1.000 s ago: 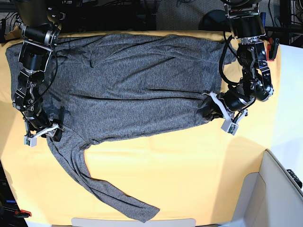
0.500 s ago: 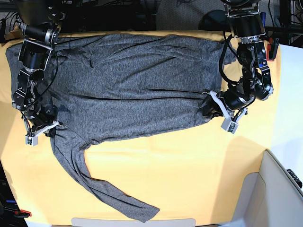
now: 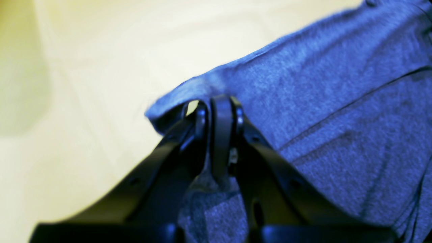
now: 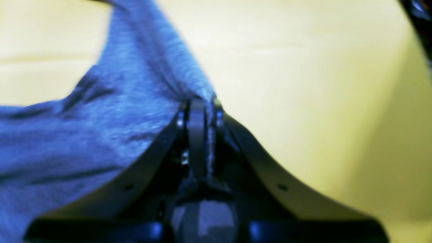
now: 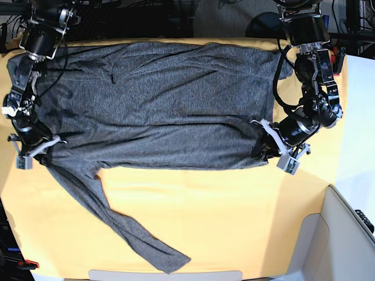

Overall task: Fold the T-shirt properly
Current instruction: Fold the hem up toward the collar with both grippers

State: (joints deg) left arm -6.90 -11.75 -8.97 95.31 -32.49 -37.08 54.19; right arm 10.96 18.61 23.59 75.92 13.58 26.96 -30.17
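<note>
While both arms sit at the shirt's lower edge, the T-shirt (image 5: 158,105) lies spread across the upper half of the base frame on the yellow-orange table cloth (image 5: 234,216), body wide and mostly flat with long creases running left to right. One long sleeve trails from the lower left of the body diagonally toward bottom centre, cuff end near the bottom edge of the frame. Side edge stretched in a fairly straight line between the two grippers.

Left gripper (image 5: 265,146), right of centre in the base frame: fingers pressed together, clamped on the shirt's lower right corner. Left wrist view shows the black fingers (image 3: 221,121) closed with grey fabric (image 3: 320,101) bunched around them, cloth pale and blurred at left.

Right gripper (image 5: 36,147), left edge of the base frame: fingers together, pinching the shirt edge near where the sleeve starts. Right wrist view shows the closed tips (image 4: 197,114) with a ridge of fabric (image 4: 101,111) pulled up to them, filling the left of the frame, yellow cloth at right.
</note>
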